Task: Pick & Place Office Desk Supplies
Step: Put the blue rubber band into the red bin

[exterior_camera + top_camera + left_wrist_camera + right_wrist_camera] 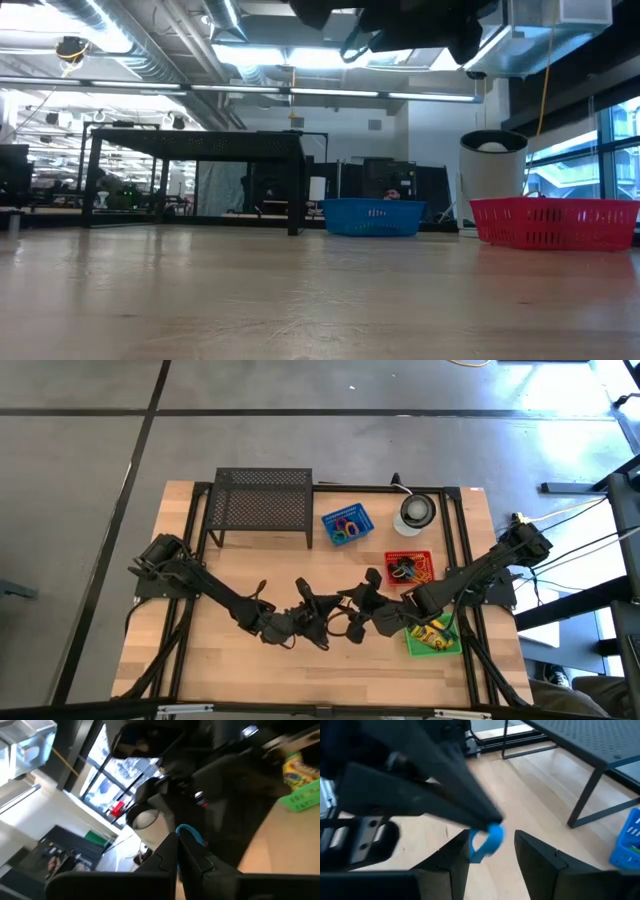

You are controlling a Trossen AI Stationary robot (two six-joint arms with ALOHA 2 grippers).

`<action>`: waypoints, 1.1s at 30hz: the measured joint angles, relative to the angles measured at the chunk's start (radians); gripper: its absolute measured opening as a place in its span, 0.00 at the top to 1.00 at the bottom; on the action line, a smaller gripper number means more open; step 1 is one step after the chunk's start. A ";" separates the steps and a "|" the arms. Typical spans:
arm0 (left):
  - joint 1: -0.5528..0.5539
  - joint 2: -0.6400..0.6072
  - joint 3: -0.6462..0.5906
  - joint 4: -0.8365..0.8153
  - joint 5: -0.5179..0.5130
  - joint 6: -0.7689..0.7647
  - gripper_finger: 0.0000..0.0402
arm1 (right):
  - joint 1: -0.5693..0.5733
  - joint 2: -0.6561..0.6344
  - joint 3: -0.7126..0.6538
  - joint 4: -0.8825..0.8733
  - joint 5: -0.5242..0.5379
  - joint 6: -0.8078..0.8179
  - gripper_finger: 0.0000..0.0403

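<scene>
My left gripper (318,622) is over the middle of the table, shut on a blue rubber band (487,841). My right gripper (492,857) faces it from the table's right side and is open, with one finger on each side of the band. Both grippers are raised above the wood (400,20). A blue basket (347,523) holds coloured rubber bands. A red basket (410,568) holds dark clips and bands. Yellow-green crayon boxes (432,630) lie in a green basket (420,648) under the right arm. My left gripper pinches the blue rubber band (192,834) between its two fingertips (176,845). A short loop of the band sticks out past the tips (494,832). The fingers reach toward the table's right side, and the band is lifted clear of the table.
A black wire-mesh rack (262,500) stands at the far edge, left of the blue basket. A round white-and-dark disc (415,512) sits far right. The three baskets cluster on the right half. Bare wood (230,650) lies on the near left.
</scene>
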 joint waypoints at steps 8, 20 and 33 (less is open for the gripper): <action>-0.003 0.000 0.000 0.033 0.031 -0.001 0.99 | 0.000 0.000 0.000 0.000 0.026 0.000 0.62; -0.004 0.000 0.000 0.053 0.031 -0.002 0.99 | 0.000 0.000 0.000 -0.003 0.019 -0.025 0.82; -0.011 -0.001 0.000 0.109 -0.016 -0.199 0.98 | 0.001 0.000 0.000 -0.004 0.030 -0.094 0.99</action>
